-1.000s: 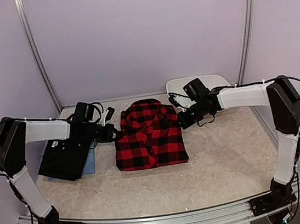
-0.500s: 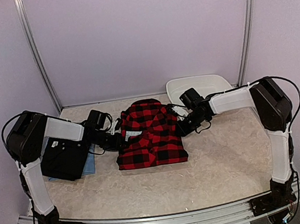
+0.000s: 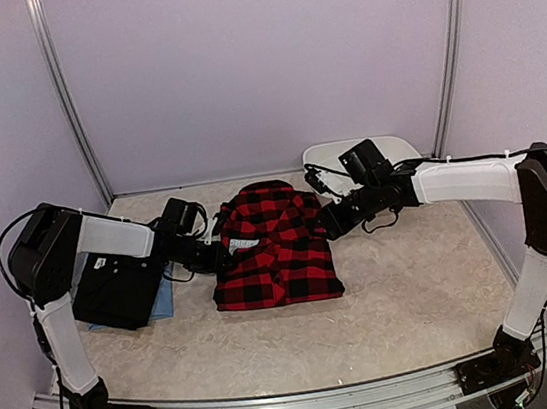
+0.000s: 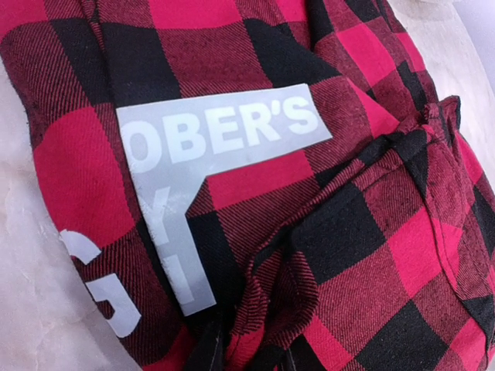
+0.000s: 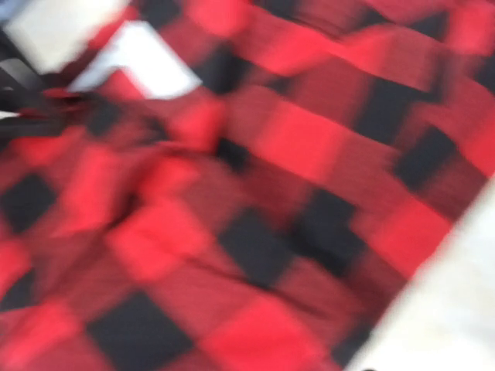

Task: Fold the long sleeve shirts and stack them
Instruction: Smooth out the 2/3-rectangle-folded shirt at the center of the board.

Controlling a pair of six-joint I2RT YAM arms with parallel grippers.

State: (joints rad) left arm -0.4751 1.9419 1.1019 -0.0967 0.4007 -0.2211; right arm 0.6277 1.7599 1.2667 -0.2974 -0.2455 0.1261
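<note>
1. Top external view: the flannel shirt [image 3: 281,259] lies folded at the middle of the table [image 3: 406,288]. The left gripper [image 3: 218,256] is at its left edge and the right gripper [image 3: 329,223] at its upper right edge. A black shirt [image 3: 113,291] rests on a light blue shirt [image 3: 167,301] well to the left, and a white basin [image 3: 333,154] sits at the back right.
2. The left wrist view shows a raised ridge of cloth [image 4: 271,301] running down toward the jaws, beside white lettering [image 4: 224,135]. Whether the left gripper pinches that ridge or has let it go cannot be told. The right wrist view is a blur of red and black checks, so the right gripper's state cannot be told either.
3. Likely risk: if either gripper pulls away while cloth is caught between its jaws, the fold may drag open or skew. The bunched ridge on the left looks like the weak spot and could leave the bundle lumpy for stacking.
4. Against a second ago, the left gripper sits lower and closer in on the shirt, and the right one higher. The right arm stretches out flatter, and a patch of white print shows on the shirt's left side that was not visible before.
</note>
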